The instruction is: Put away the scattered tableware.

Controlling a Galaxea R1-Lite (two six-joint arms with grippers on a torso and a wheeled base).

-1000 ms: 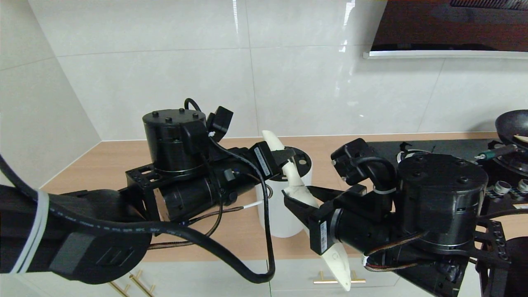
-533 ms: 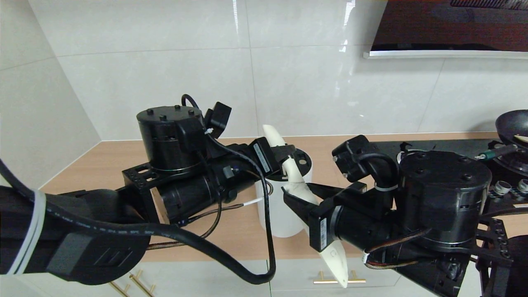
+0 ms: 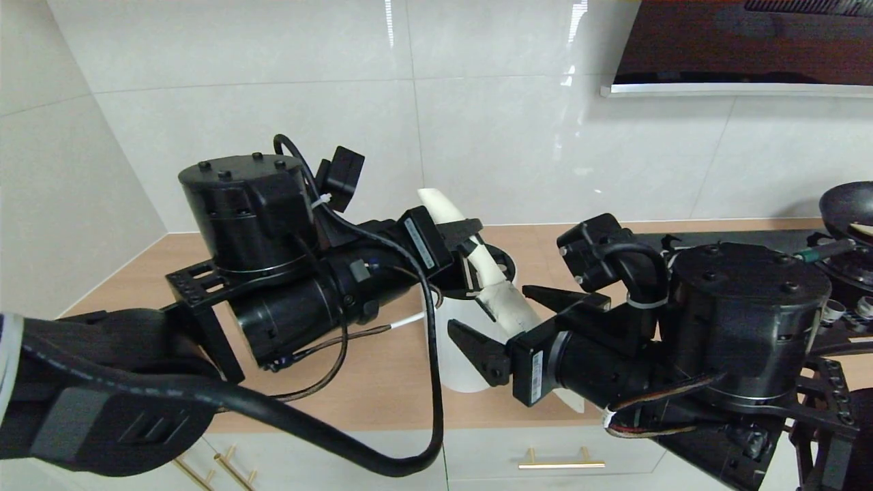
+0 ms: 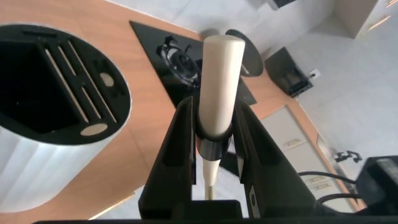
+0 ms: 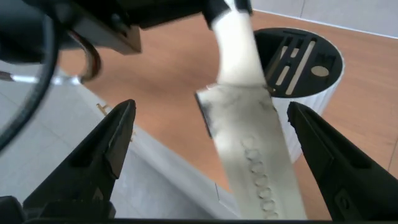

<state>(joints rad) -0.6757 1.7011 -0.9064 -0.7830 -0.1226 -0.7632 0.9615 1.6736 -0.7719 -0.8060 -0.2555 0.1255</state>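
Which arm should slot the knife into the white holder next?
Left. The left gripper is shut on the knife by its handle, near the holder; the right gripper stands open, gripping nothing.

Nothing could be read from where I stood. A white sticker (image 3: 417,240) on the left gripper (image 3: 470,247) and a second sticker (image 3: 537,372) on the right gripper (image 3: 501,315) carried print too small to make out.

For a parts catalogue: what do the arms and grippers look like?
Both arms are black, with drum-shaped joints studded with bolts. The left gripper and right gripper have black fingers and white barcode labels. A thick black cable loops below the left arm.
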